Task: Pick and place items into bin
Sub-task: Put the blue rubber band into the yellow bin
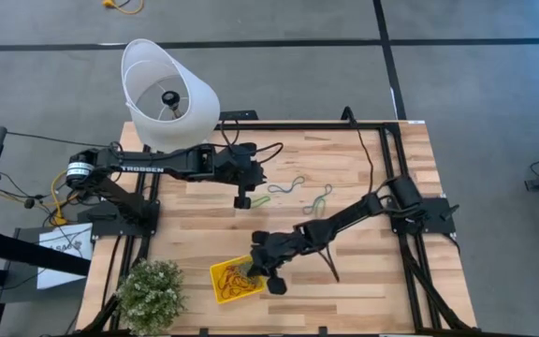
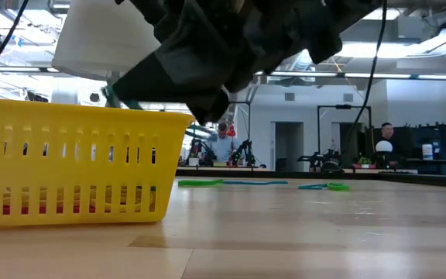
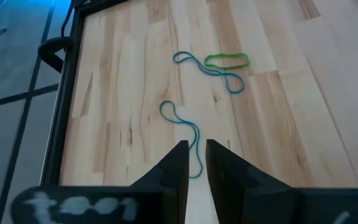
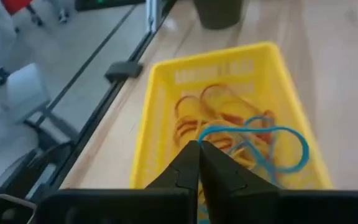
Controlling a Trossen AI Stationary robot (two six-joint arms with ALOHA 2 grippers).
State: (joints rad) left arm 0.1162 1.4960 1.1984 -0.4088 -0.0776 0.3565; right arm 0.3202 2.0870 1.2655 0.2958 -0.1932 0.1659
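The yellow bin [image 1: 223, 292] [image 2: 68, 163] [image 4: 166, 99] sits near the table's near edge and holds several orange and red rubber bands [image 4: 197, 118]. My right gripper [image 1: 274, 282] [image 4: 199, 149] hovers at the bin's right rim, shut on a blue band [image 4: 291, 155]. My left gripper [image 1: 242, 199] [image 3: 196, 163] is at mid-table, fingers pointing down and only narrowly open; a blue band [image 3: 188, 127] lies on the table well below the gap. It does not touch that band. Another blue band [image 3: 211, 68] and a green band [image 3: 227, 60] lie flat on the wood beyond. My right gripper pinches the blue band between its two shut fingers, by one end of the loop [image 4: 205, 132]. It comes slanting down from the table's right side. The rest of the loop spreads out over the orange bands in the bin; whether it rests on them, I cannot tell.
A white lampshade [image 1: 168, 94] stands at the far left corner and a potted plant [image 1: 150, 292] at the near left, beside the bin. More bands [image 1: 321, 198] [image 2: 320, 186] lie mid-table. A black cable [image 1: 330, 267] trails beside the right arm. People [image 2: 384, 139] are in the room behind.
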